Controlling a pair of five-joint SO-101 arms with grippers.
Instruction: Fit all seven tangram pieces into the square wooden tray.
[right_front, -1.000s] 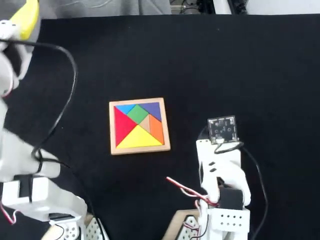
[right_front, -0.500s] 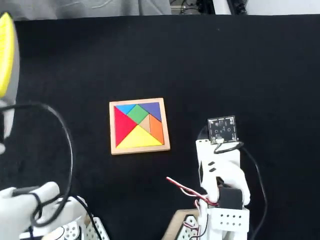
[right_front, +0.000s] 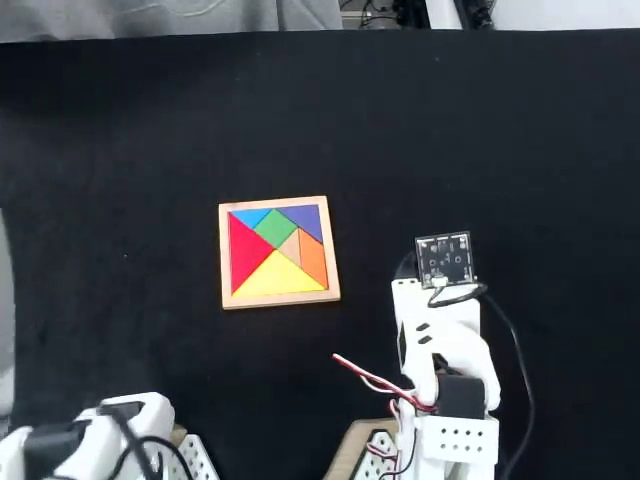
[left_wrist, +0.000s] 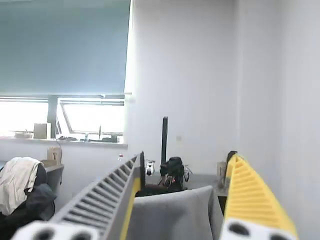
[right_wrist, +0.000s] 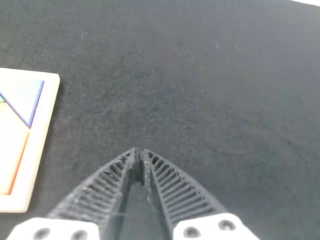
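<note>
- Wrist of the left arm (right_front: 90, 448) tips up toward the room, with the arm low at the table's near left corner. The left gripper (left_wrist: 187, 156) has its fingers spread wide, with nothing between them.
- The right arm (right_front: 440, 375) stands at the near edge. The right gripper (right_wrist: 139, 156) points down at the black table (right_front: 480, 130), its fingers pressed together on nothing.
- The square wooden tray (right_front: 280, 298) lies flat farther in, left of the right arm, with all seven tangram pieces (right_front: 278, 274) seated inside.
</note>
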